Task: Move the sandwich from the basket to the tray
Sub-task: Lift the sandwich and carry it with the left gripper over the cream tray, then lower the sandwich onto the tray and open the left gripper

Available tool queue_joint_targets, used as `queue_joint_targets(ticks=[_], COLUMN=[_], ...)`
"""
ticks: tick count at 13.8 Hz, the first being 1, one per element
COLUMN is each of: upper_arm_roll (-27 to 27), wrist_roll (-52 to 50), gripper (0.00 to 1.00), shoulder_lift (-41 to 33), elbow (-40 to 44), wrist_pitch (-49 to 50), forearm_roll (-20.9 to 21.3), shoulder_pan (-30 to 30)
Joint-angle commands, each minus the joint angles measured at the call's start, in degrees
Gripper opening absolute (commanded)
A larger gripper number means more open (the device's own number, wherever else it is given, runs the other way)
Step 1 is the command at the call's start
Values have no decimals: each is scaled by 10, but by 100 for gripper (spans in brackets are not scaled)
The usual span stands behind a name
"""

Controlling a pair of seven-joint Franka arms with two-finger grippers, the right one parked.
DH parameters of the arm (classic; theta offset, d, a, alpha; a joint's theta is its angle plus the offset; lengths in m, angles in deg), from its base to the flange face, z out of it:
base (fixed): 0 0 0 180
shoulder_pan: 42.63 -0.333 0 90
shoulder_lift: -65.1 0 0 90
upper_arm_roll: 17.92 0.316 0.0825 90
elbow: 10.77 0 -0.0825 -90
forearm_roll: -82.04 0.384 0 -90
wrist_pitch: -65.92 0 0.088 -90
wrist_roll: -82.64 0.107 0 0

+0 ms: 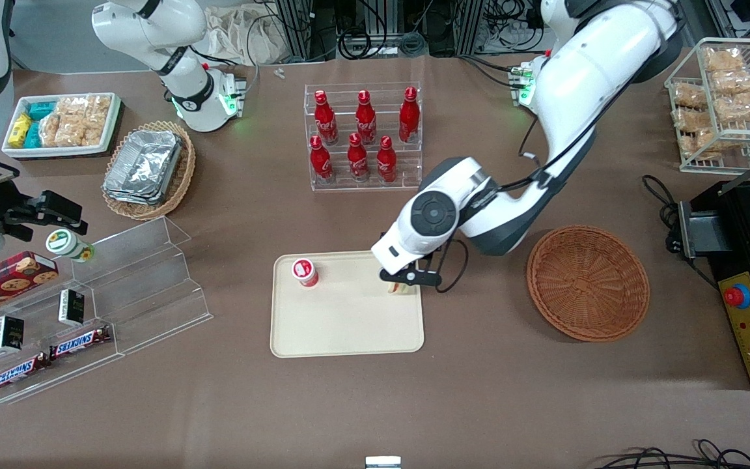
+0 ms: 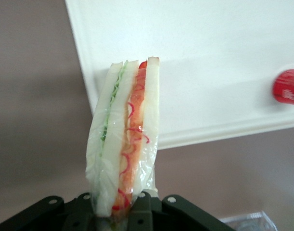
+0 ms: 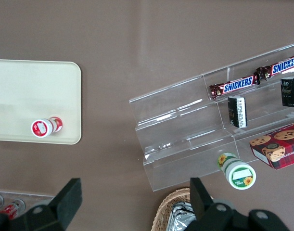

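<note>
The jaws point(image 1: 406, 281) are clamped on the sandwich point(image 2: 125, 139), pinching the wrapped wedge at one end so its red and green filling edge faces the wrist camera and the rest of it juts out past the fingers point(image 2: 139, 211). In the front view the sandwich point(image 1: 398, 287) shows only as a pale sliver under the wrist, over the tray point(image 1: 349, 326) at the edge nearest the working arm's end of the worktop. The wrist view suggests it hangs right at the tray's rim point(image 2: 89, 72), partly over bare worktop. Whether it touches the tray, I cannot tell.

A small red-capped cup point(image 1: 305, 272) stands on the tray toward the parked arm's end, well apart from the sandwich.

The reddish-brown wicker basket point(image 1: 588, 283) holds nothing visible, so the lift-out and carry look done. What remains, by my reading, is to shift inward, lower and release.
</note>
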Motion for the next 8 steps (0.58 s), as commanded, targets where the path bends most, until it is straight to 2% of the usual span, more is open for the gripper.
queue_joint_targets(ticks=[1,6,8], upper_arm_roll=[10,31,32], wrist_roll=[-38,-30,-30], gripper=[0,0,0], shoulder_lift=[28,35,35], elbow=[28,29,35], wrist_pitch=[-5,-25,-26], forearm_roll=[19,22,44], shoulder_pan=[16,16,16])
